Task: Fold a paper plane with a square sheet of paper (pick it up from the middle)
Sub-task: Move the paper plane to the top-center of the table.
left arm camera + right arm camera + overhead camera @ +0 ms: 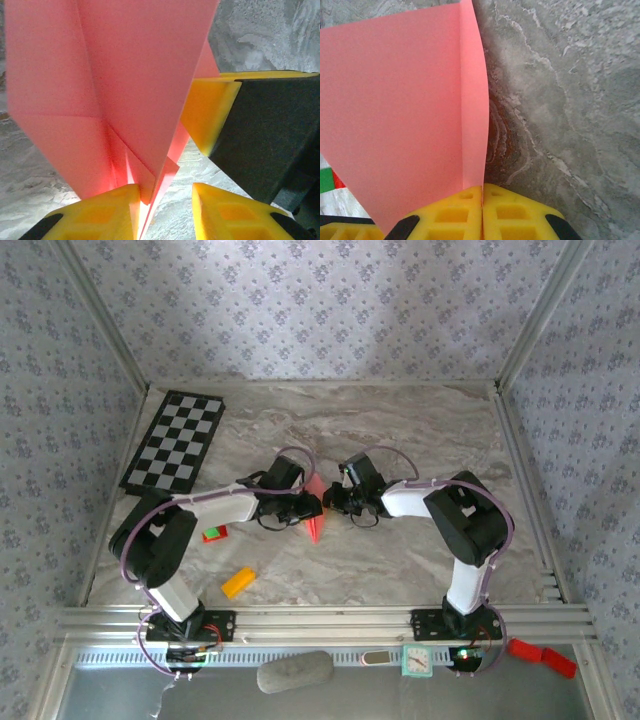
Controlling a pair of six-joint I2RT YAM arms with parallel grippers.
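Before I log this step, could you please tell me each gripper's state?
Left gripper: open, paper beside one of its fingers.
Right gripper: closed, holding the paper.

Counts: 2 arms, i.e. left arm [205,512] and right arm [455,515]. 2 end effectors, i.e. left end effector [165,187] and right end effector [482,192], 2 yellow fingers each. 1 pink folded paper [317,527]. 1 checkerboard [175,440]. 2 small blocks: 1 orange block [238,582], 1 red-and-green block [214,534]. 1 grey lump [295,672]. 1 small teal clock-like item [416,660]. 1 red piece [540,657]. 1 table [420,430].
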